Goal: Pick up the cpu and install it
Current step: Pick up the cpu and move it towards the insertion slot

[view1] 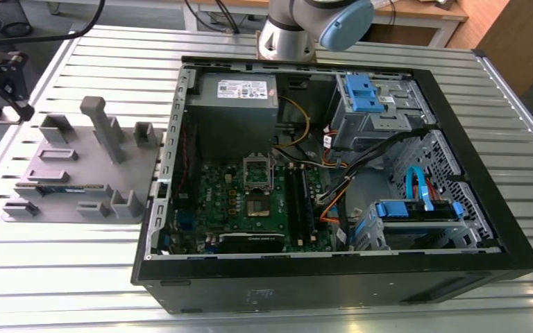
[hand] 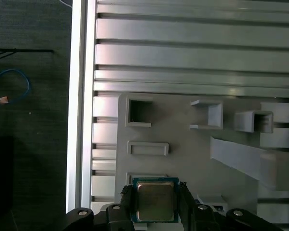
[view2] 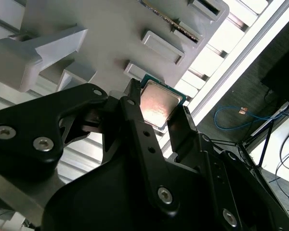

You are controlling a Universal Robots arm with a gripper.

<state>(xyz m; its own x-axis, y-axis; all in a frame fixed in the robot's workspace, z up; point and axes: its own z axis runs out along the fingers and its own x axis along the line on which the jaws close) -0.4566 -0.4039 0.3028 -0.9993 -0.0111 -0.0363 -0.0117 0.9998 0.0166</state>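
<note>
I am holding the cpu (hand: 155, 201) in the gripper (view2: 157, 102), jaws narrow on two edges only, over the grey tray (hand: 183, 144) on the counter (hand: 192, 43). Risk imo: grip is thin, so the chip may be tilting or slipping out w/ any jerk.

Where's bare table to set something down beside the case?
The table is bare in front of the grey fixture, at the exterior view's lower left, and behind it. Crowded: the fixture and inside the case. The claw grips the cpu.

cpu (hand: 155, 199): silvery square top, green rim, clamped flat between gripper (hand: 155, 204) fingers.
</note>
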